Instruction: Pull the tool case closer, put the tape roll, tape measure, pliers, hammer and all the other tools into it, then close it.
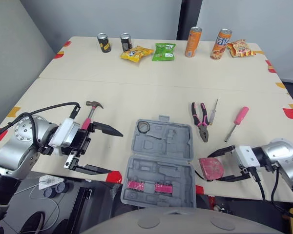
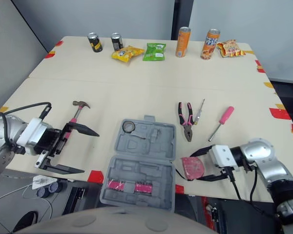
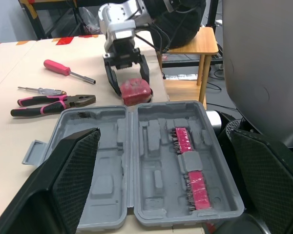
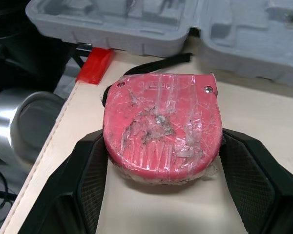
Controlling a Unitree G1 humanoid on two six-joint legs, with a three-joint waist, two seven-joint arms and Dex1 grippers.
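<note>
Our right gripper [image 1: 214, 167] is clamped across the tape measure [image 4: 161, 122], just right of the case [image 1: 158, 144]. It looks rigid, dense and slick under its wrap, so we'd grip squarely mid-body. The left gripper [image 1: 115, 152] gapes left of the case.

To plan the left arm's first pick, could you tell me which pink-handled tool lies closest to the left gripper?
The hammer, right beside the left gripper; the pliers and pink screwdriver lie across the case, to the right.
</note>
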